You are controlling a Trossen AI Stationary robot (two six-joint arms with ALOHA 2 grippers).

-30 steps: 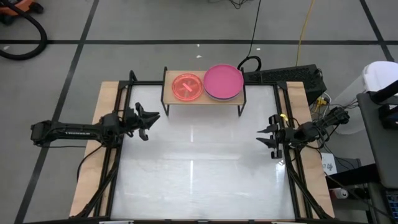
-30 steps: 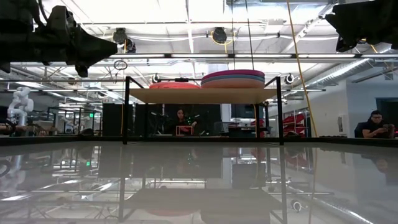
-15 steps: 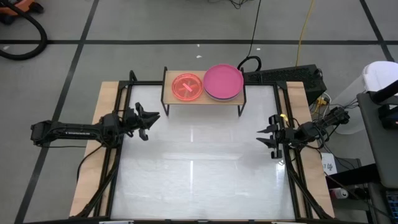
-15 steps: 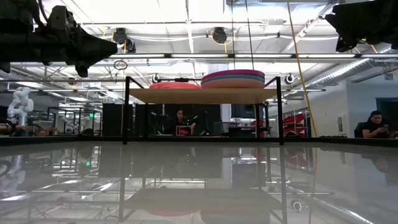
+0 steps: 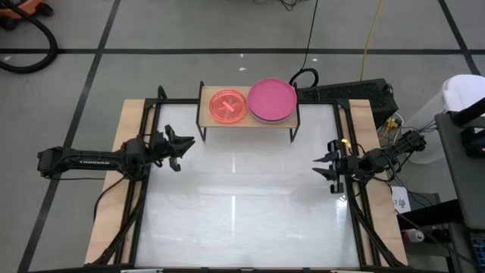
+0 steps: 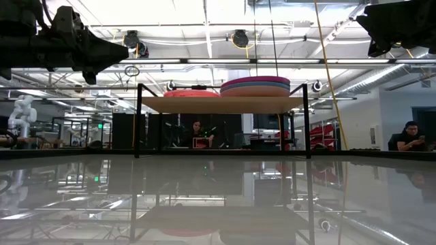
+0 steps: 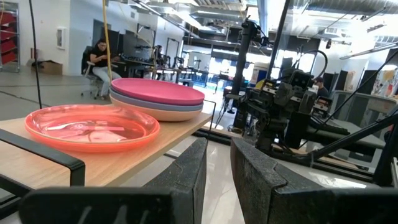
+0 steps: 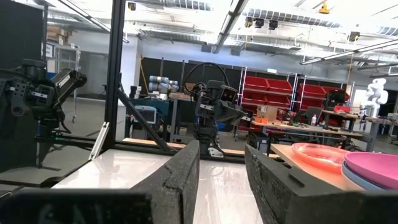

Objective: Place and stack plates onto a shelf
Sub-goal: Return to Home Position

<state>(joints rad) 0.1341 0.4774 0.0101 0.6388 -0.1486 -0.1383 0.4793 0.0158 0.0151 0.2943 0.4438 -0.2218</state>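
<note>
Two grippers, both empty, fingers parted with nothing between them. The left gripper [image 5: 182,144] hangs over the left edge of the table [image 5: 242,220], tips aimed inward. The right gripper [image 5: 323,168] mirrors it at the right edge. Both are well above the tabletop in the low view. The shelf [image 5: 205,114] lies away from both, at the far edge mid-table, its long axis running left to right between the arms. On it, side by side, are the small stack [image 5: 228,105] with coral on top at the left end and the large stack [image 5: 272,99] with magenta on top at the right end. No plates show on the table. The left gripper is nearer the shelf, just off its left end; the right gripper is well apart from the right end. Judgement: stacking looks finished. Homing means pulling each arm back toward its own side, away from the shelf, and nothing lies in either path.
</note>
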